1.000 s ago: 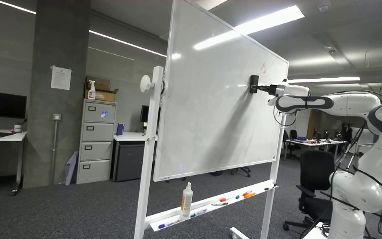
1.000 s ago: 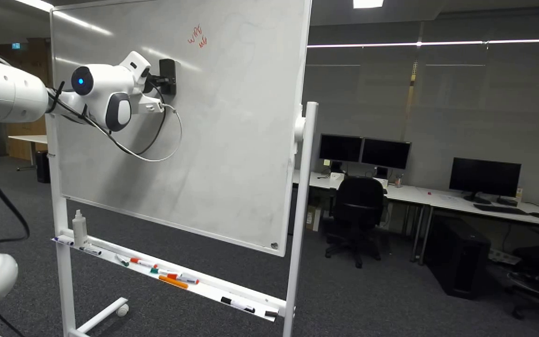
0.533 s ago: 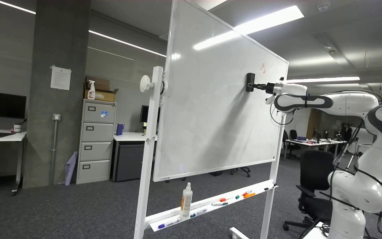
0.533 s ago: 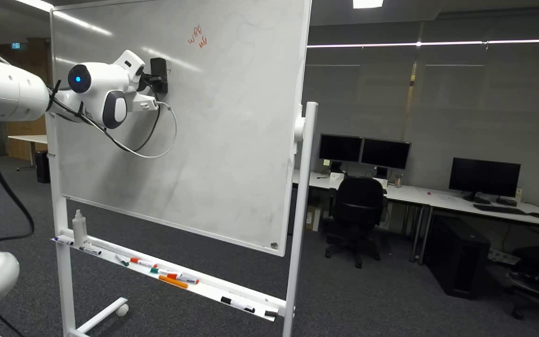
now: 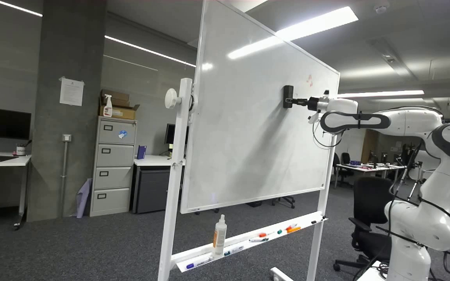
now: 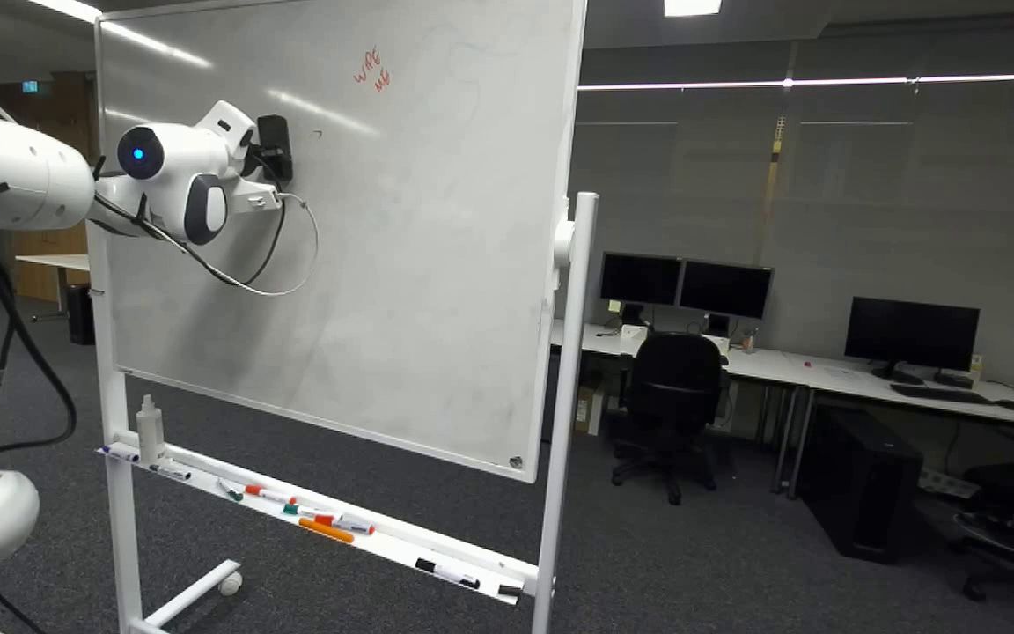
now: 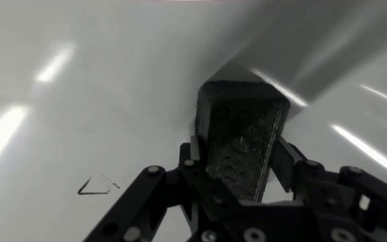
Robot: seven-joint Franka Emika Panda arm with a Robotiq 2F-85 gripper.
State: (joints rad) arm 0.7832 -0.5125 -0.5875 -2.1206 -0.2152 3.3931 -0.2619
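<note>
My gripper [image 7: 239,151] is shut on a black block-shaped eraser [image 7: 244,124], with one finger on each long side. In both exterior views the eraser [image 5: 288,96] [image 6: 275,148] stands upright at the whiteboard [image 5: 248,136] [image 6: 437,291], against it or very near it; contact cannot be made out. In the wrist view a faint black triangle-like mark [image 7: 94,193] lies left of the gripper. It shows as a tiny dark mark [image 6: 318,134] right of the eraser in an exterior view. Red handwriting [image 6: 371,69] is higher on the board, also seen faintly in an exterior view [image 5: 309,80].
A tray [image 5: 248,239] below the board bears a clear bottle [image 5: 219,236], an orange marker [image 6: 326,530] and several other markers. The board's white posts [image 5: 176,175] [image 6: 567,396] stand at its sides. An office chair [image 5: 373,210] is beside the arm's base. A cable loop [image 6: 296,286] hangs from the wrist.
The gripper and eraser have moved left along the board in both exterior views. The small dark mark, earlier hidden by the eraser, now shows to its right. The red writing looks unchanged.
</note>
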